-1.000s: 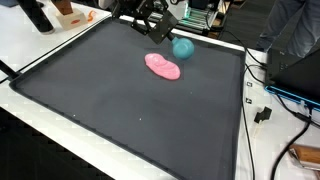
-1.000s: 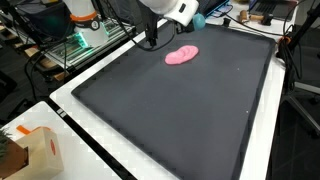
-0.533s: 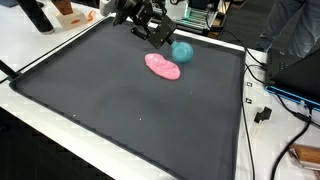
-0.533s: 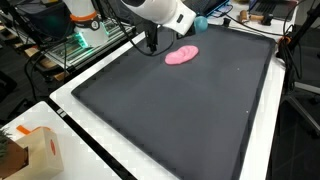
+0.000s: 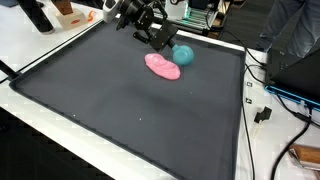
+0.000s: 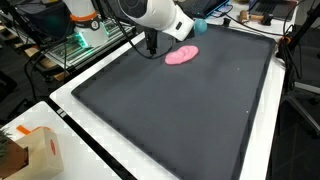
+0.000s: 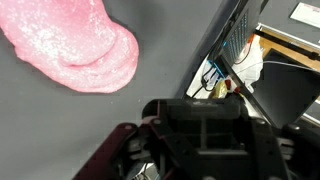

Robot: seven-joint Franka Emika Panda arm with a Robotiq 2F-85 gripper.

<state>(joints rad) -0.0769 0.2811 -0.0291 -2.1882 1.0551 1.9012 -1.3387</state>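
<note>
Workbench [image 5: 40, 45] under black mat [image 5: 140, 110], lab clutter [image 5: 200, 15] around, pink blob [image 5: 163, 66], claw [image 5: 163, 42] holding teal ball.

Surface: black mat [image 5: 130, 110] laid over white table [image 5: 45, 45]. On the mat, near its far edge: flat pink blob [image 5: 163, 66]; teal ball [image 5: 183, 52] held above the mat by the gripper.

Blob [image 5: 163, 66] on mat [image 5: 110, 110], ball [image 5: 184, 52] held above it by the gripper [image 5: 160, 40].

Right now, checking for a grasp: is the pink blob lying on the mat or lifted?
Lying on it. The pink blob rests flat on the black mat in both exterior views, apart from the gripper.
</note>
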